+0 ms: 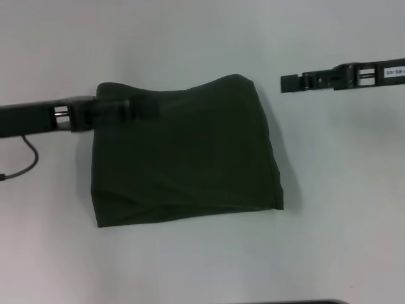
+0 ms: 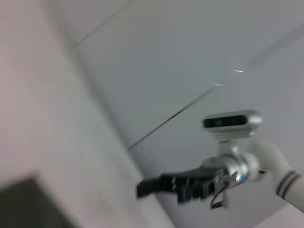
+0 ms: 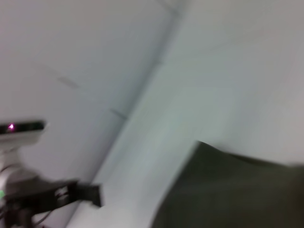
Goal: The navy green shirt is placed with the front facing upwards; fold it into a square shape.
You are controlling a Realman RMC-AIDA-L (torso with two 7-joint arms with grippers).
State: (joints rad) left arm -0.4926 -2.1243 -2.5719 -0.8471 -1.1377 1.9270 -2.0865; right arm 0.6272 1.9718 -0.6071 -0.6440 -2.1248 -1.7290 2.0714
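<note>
The navy green shirt [image 1: 190, 152] lies folded into a rough rectangle in the middle of the white table, plain dark side up, no lettering showing. My left gripper [image 1: 142, 109] reaches in from the left and sits over the shirt's far left corner. In the right wrist view the left gripper [image 3: 88, 194] shows apart from the shirt [image 3: 237, 190]. My right gripper [image 1: 288, 83] hangs over bare table to the right of the shirt's far right corner, not touching it. The left wrist view also shows the right gripper [image 2: 152, 186] and a corner of the shirt [image 2: 28, 204].
The white table [image 1: 342, 190] spreads out on all sides of the shirt. A black cable [image 1: 25, 161] hangs from my left arm at the left edge. A dark edge [image 1: 304, 302] shows at the bottom of the head view.
</note>
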